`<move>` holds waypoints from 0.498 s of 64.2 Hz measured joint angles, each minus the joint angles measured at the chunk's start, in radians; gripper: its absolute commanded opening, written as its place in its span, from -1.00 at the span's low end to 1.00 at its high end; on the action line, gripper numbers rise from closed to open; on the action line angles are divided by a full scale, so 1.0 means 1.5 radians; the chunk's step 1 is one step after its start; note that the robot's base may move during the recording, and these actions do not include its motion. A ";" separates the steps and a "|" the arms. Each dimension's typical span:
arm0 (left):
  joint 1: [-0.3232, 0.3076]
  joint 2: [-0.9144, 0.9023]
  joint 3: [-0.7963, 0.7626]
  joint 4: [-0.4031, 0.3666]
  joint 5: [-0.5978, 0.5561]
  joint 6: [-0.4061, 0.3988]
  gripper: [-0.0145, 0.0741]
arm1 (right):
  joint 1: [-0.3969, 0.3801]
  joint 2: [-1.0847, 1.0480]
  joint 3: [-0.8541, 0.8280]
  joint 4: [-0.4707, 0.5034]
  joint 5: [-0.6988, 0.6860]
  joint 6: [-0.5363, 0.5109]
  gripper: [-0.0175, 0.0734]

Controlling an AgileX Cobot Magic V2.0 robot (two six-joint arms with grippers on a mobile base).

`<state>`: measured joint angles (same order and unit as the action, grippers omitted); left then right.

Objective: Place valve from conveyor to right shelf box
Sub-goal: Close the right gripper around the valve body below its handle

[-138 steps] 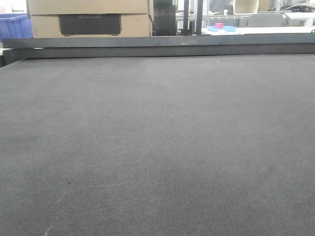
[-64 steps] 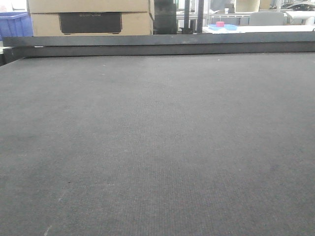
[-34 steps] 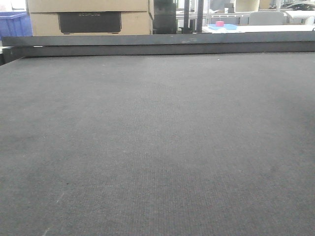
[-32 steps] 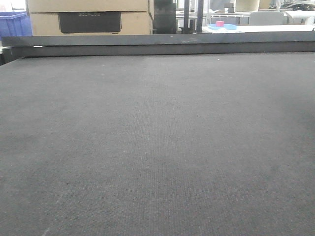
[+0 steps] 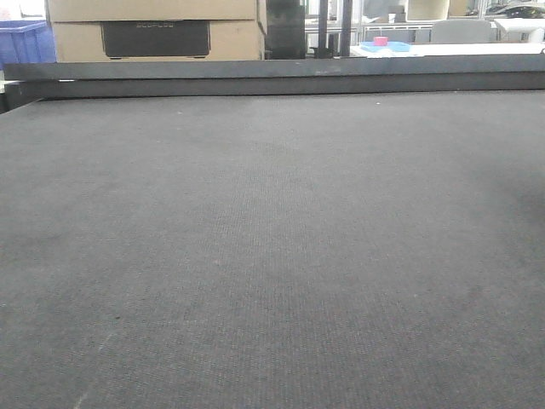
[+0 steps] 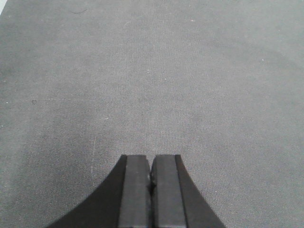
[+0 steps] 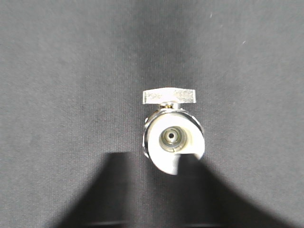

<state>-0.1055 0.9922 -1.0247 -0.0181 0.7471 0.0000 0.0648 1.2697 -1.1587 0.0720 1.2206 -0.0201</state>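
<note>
The valve [image 7: 172, 137], a shiny metal piece with a flat handle [image 7: 168, 96] across its top and its round open end turned toward the right wrist camera, sat at the middle of that view against the dark woven belt of the conveyor [image 7: 61, 71]. Its lower part reached down into the gap between the two dark fingers [image 7: 118, 190] of the right pincer [image 7: 161, 157]. One finger came up just beside the valve's lower left rim, and the other overlapped its lower right edge. The fingers stood spread about as wide as the valve body. They were blurred and in shade, so I could not tell whether they pinched the valve or only flanked it, nor whether it rested on the belt. A broad shadow ran up the belt behind the valve.

The left pincer [image 6: 151, 157] hung over the belt in its own wrist view, its two pads pressed flat against each other.

From the front, the conveyor filled most of the frame, with its dark edge rail [image 5: 272, 81] running straight across the far side. Beyond the rail stood cardboard boxes [image 5: 153, 30] at the left and a blue crate [image 5: 21, 43] at the far left corner
</note>
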 measured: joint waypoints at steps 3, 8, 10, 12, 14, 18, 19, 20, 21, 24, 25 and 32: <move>0.000 0.000 0.000 0.000 0.000 0.000 -0.92 | 0.000 0.010 0.000 -0.002 0.000 0.000 0.39; 0.000 0.000 0.000 0.000 0.000 0.000 -0.92 | 0.000 0.022 0.000 -0.017 0.000 0.000 0.45; 0.000 0.000 0.000 0.000 0.000 0.000 -0.92 | 0.000 0.028 0.000 -0.028 0.000 0.000 0.45; 0.000 0.000 0.000 0.000 0.000 0.000 -0.92 | 0.000 0.035 0.000 -0.038 0.000 0.000 0.45; 0.000 0.000 0.000 0.000 0.000 0.000 -0.92 | 0.000 0.044 0.000 -0.048 0.000 0.000 0.45; 0.000 0.000 0.000 0.000 0.000 0.000 -0.92 | 0.000 0.060 0.000 -0.055 0.000 0.000 0.45; 0.000 0.000 0.000 0.000 0.000 0.000 -0.92 | 0.000 0.066 0.000 -0.056 0.000 0.000 0.45; 0.000 0.000 0.000 0.000 0.000 0.000 -0.92 | 0.000 0.070 0.000 -0.056 0.000 0.000 0.45; 0.000 0.000 0.000 0.000 0.000 0.000 -0.92 | 0.000 0.075 0.000 -0.056 0.000 0.000 0.45; 0.000 0.000 0.000 0.000 0.000 0.000 -0.92 | 0.000 0.089 0.000 -0.056 0.000 0.000 0.45; 0.000 0.000 0.000 0.000 0.000 0.000 -0.92 | 0.000 0.095 0.000 -0.056 0.000 0.000 0.45; 0.000 0.000 0.000 0.000 0.000 0.000 -0.92 | 0.000 0.124 0.000 -0.056 0.000 0.000 0.45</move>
<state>-0.1055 0.9922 -1.0247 -0.0181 0.7471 0.0000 0.0648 1.4557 -1.1587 -0.0122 1.2206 -0.0201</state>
